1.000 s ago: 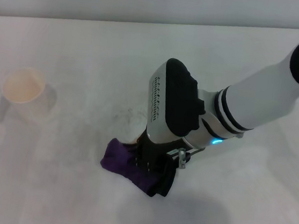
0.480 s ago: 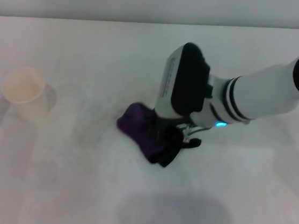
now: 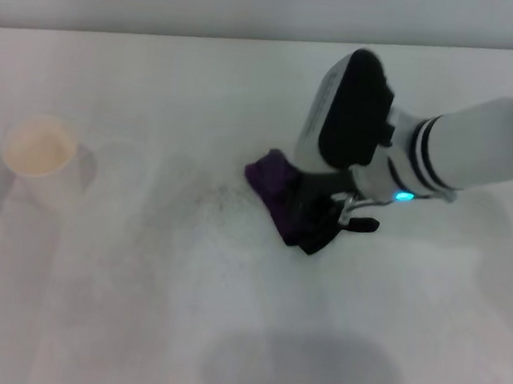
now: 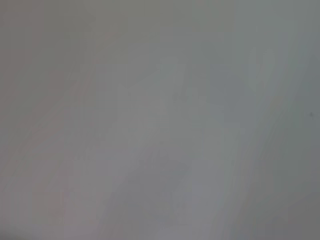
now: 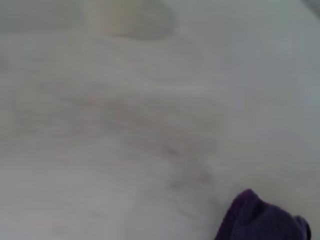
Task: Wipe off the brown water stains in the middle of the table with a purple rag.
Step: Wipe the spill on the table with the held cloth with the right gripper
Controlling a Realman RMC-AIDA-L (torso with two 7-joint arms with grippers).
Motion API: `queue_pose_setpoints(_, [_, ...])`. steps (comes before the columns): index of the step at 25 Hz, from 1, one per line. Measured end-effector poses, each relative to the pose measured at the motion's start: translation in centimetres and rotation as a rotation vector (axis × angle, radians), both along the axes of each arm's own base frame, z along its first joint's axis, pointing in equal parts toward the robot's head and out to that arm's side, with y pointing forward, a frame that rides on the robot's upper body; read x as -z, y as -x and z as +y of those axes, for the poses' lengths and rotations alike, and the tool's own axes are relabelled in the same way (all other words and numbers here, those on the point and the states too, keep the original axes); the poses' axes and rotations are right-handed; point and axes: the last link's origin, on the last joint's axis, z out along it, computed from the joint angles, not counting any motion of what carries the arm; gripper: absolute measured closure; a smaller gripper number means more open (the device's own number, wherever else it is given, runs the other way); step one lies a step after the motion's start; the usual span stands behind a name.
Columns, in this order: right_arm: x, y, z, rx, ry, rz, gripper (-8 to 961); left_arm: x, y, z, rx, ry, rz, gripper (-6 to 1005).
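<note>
The purple rag lies bunched on the white table, right of the middle. My right gripper presses down on it from above, and the wrist body hides the fingers. The rag's black edging sticks out under the gripper on the near side. The rag's purple corner also shows in the right wrist view. No tan blotch of brown water stains shows; only a faint grey speckled smudge lies just left of the rag. My left gripper is out of view; the left wrist view shows only bare table.
A white paper cup stands at the far left of the table, and it shows faintly in the right wrist view. The table's far edge runs along the back.
My right gripper has dragged the purple rag away from me and to the right, across the middle of the table. The grey smudge is now uncovered to the rag's left.
</note>
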Motion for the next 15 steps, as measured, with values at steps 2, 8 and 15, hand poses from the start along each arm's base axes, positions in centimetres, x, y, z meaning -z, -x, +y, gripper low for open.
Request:
queue_pose_setpoints(2, [1.2, 0.9, -1.3, -0.020, 0.074, 0.011, 864, 0.0, 0.0, 0.0, 0.000, 0.000, -0.003, 111])
queue_pose_setpoints(8, [3.4, 3.2, -4.3, -0.092, 0.234, 0.089, 859, -0.1, -0.1, 0.2, 0.004, 0.000, -0.001, 112])
queue_pose_setpoints(15, [4.1, 3.4, -4.4, -0.106, 0.217, 0.132, 853, -0.2, 0.0, 0.2, 0.004, -0.001, 0.007, 111])
